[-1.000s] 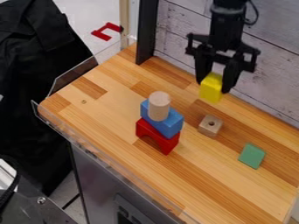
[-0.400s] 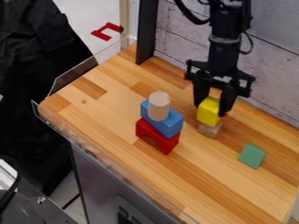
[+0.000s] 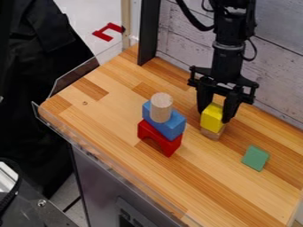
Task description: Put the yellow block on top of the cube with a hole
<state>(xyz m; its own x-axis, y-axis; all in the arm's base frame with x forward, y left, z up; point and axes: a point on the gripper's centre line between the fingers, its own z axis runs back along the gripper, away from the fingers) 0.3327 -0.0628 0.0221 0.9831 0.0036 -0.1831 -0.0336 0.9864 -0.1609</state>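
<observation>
Because the wooden table [image 3: 106, 115] gives everything a flat base, the work can be done along its far right side, where the black arm [image 3: 227, 57] hangs down from the far edge with its gripper [image 3: 215, 115] pointing at the wood. The claw is clamped on the yellow block, one finger to the left and one to the right, which leaves the underside free to meet whatever lies below. Left of it, well apart, a red arch [image 3: 170, 146] carries a blue block [image 3: 172, 127], and a plain wooden cylinder [image 3: 161, 107] stands upright on that; this stack seems best left alone, since a knock could topple it. The yellow block [image 3: 211, 118] sits directly over the cube with a hole [image 3: 213, 133], close to upright and touching it or very near, presumably so that it can settle there without a drop. Only the lower part of the cube is visible, so I cannot tell how squarely the two line up; if they are off, opening the claw could tip the block. Nearer and to the right, the green piece [image 3: 255, 158] lies clear of the job, which looks almost complete, with release the likely next step
</observation>
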